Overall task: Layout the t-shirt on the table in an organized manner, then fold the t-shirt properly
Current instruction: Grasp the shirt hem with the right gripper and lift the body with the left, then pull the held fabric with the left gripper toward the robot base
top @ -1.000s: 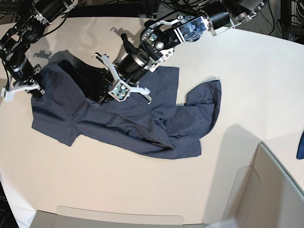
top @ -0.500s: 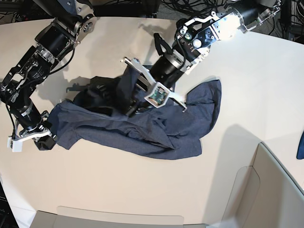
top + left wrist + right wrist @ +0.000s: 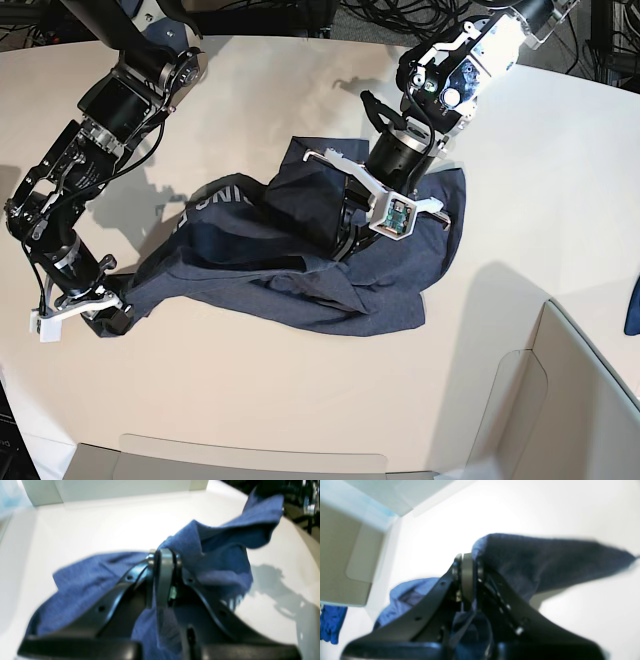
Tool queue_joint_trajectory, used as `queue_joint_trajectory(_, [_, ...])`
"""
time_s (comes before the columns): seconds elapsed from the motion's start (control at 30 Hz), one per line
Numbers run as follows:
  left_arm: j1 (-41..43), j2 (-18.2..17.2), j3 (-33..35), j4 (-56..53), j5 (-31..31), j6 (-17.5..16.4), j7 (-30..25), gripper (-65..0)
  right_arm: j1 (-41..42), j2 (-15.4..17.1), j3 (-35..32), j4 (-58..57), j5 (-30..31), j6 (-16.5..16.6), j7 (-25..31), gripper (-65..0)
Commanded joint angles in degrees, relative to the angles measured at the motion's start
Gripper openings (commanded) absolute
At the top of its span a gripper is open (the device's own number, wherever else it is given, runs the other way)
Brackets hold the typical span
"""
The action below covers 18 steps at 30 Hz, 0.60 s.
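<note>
The dark navy t-shirt (image 3: 300, 270) lies bunched and partly folded over in the middle of the off-white table (image 3: 250, 390), with pale lettering (image 3: 215, 197) showing on a turned-over part. My left gripper (image 3: 345, 238) is at the shirt's middle right, shut on a raised fold of the t-shirt (image 3: 215, 555); its fingertips (image 3: 163, 562) pinch the cloth. My right gripper (image 3: 108, 312) is at the shirt's lower left corner, shut on that corner. In the right wrist view the cloth (image 3: 545, 557) stretches away from the closed fingers (image 3: 467, 570).
Grey-beige box walls stand at the front right (image 3: 570, 400) and along the front edge (image 3: 250, 465). A small bright blue cloth scrap (image 3: 633, 305) lies at the right edge, also visible as the scrap (image 3: 331, 622). Cables lie behind the table.
The right gripper has dragged its shirt corner from the back left toward the front left. The left gripper moved rightward with its fold, turning the shirt over so the lettering shows.
</note>
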Motion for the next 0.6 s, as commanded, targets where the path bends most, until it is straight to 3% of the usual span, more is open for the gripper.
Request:
queue_joint_trajectory(0.0, [0.12, 0.08, -0.15, 0.68, 0.44, -0.06, -1.93, -64.9, 0.46, 0.54, -0.08, 0.98, 1.05, 0.52, 1.05, -65.0])
queue_joint_trajectory(0.27, [2.41, 0.26, 12.60, -8.90, 0.70, -0.06, -2.01, -64.9, -8.25, 2.30, 0.36, 0.89, 1.14, 0.52, 1.05, -65.0])
queue_joint_trajectory(0.33, [2.14, 2.02, 15.94, -12.68, 0.79, -0.06, -2.01, -64.9, -9.92, 2.56, 0.36, 0.80, 1.14, 0.52, 1.05, -65.0])
queue_joint_trajectory(0.57, [2.23, 5.36, 17.78, -20.24, 0.79, 0.03, -2.45, -61.8, -12.46, 2.65, 0.45, 0.89, 1.14, 0.52, 1.14, -65.0])
